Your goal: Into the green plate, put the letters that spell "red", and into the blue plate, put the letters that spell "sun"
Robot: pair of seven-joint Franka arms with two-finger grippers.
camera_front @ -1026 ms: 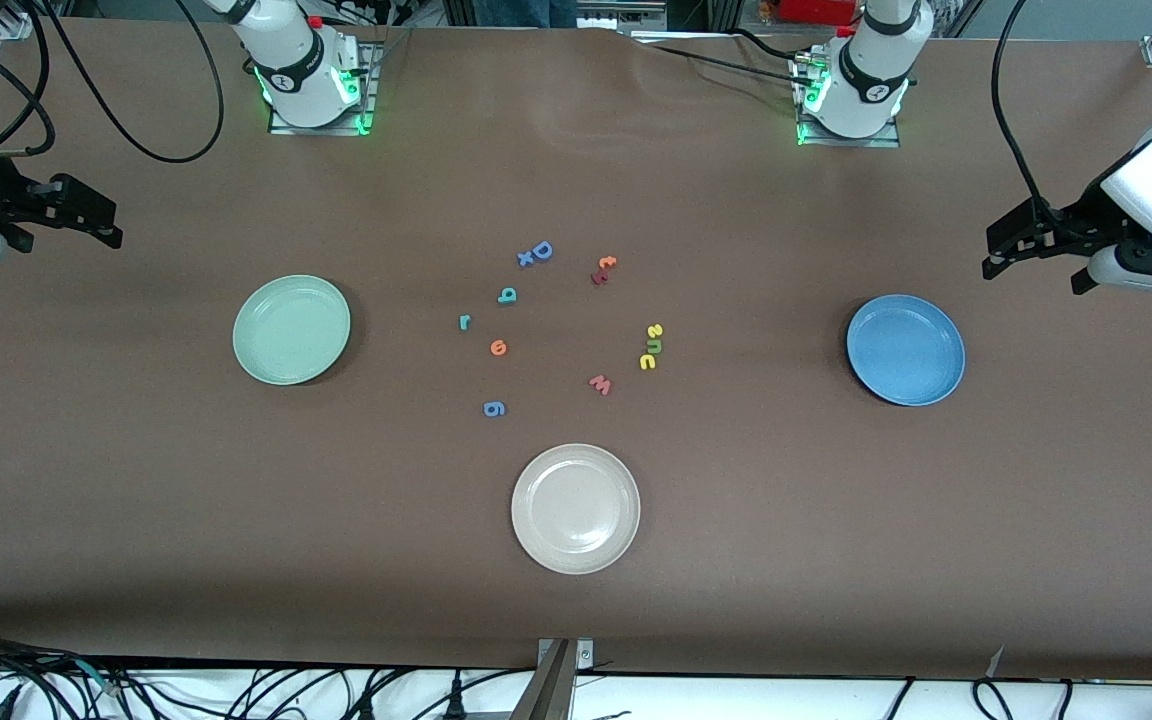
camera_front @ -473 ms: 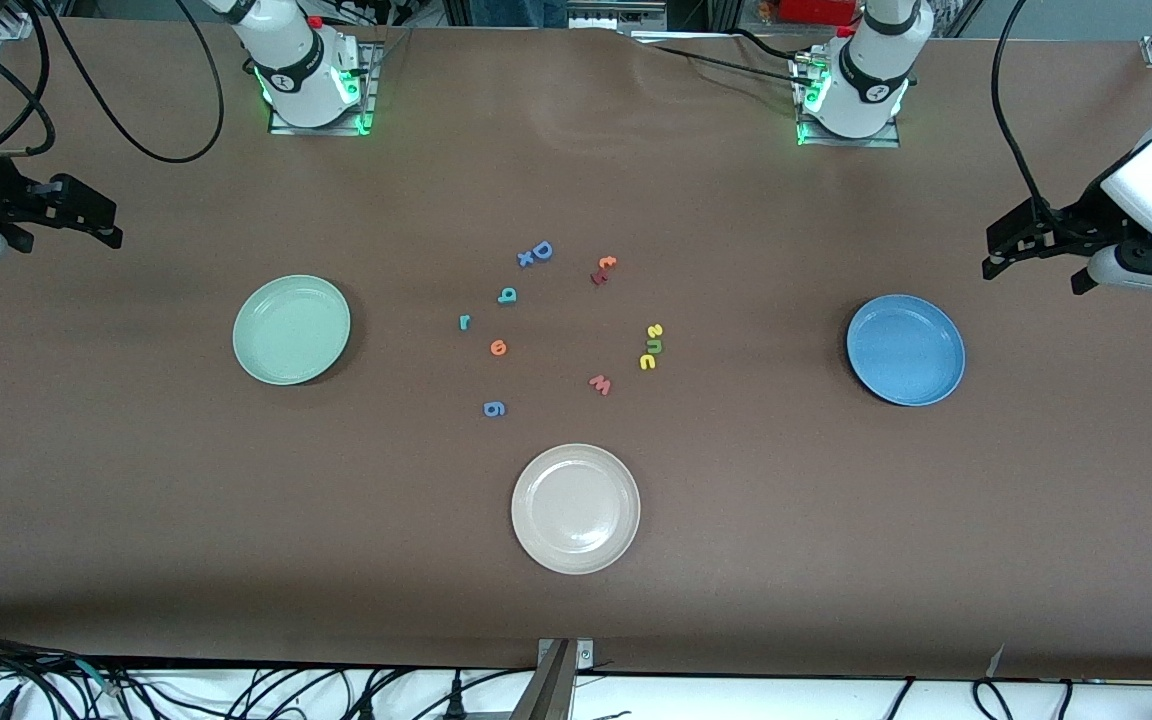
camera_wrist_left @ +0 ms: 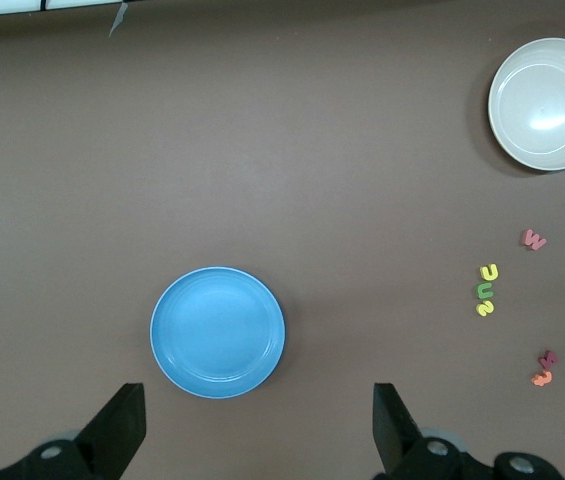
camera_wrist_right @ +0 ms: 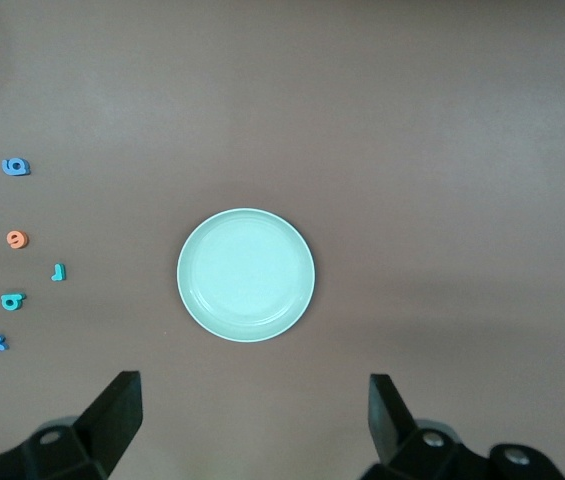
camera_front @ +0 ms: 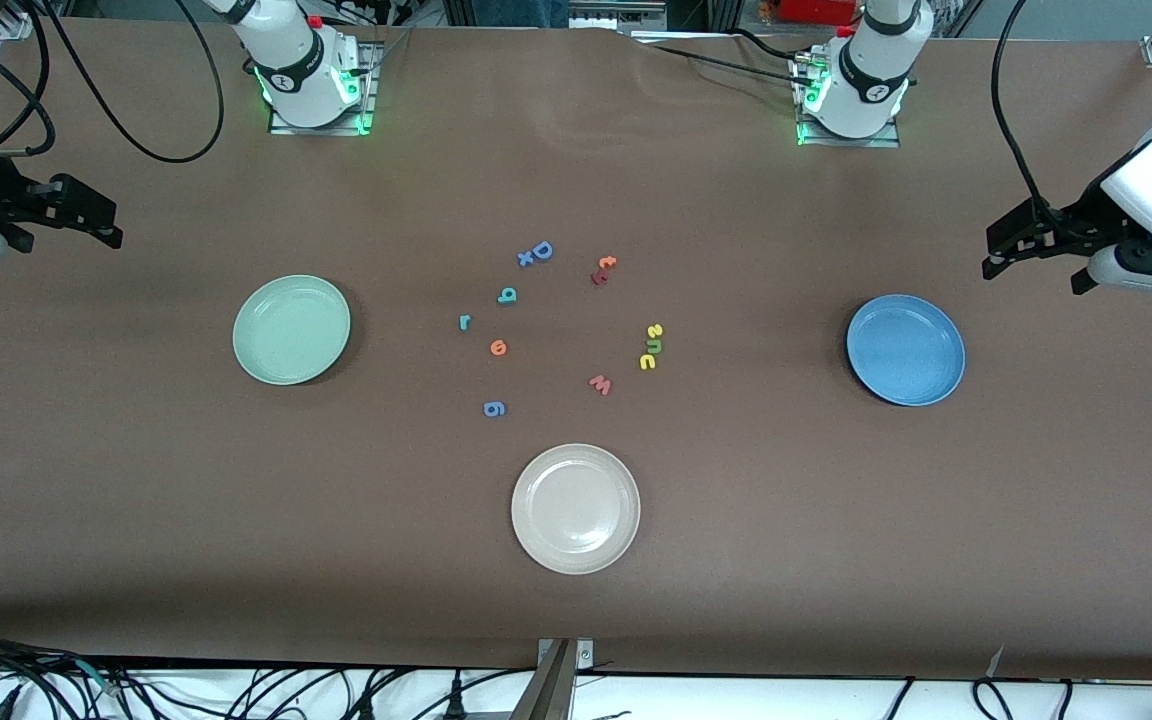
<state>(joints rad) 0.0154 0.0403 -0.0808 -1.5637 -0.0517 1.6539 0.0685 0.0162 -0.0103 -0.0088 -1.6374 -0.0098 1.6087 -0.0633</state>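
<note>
Green plate (camera_front: 291, 330) bare, blue plate (camera_front: 905, 349) bare, white plate (camera_front: 575, 508) bare

White, rounded arm casings with black joint rings; green lights glowing at both bases; black grippers with dark, wedge-shaped fingers (camera_wrist_left: 122, 425); black cables looping off the wrists.

a wide brown table (camera_front: 836, 560) is carrying a round mint-green plate (camera_front: 291, 330), a round blue plate (camera_front: 905, 350), a round cream-white plate (camera_front: 575, 509) and small scattered foam letters (camera_front: 498, 347) lying between them.
</note>
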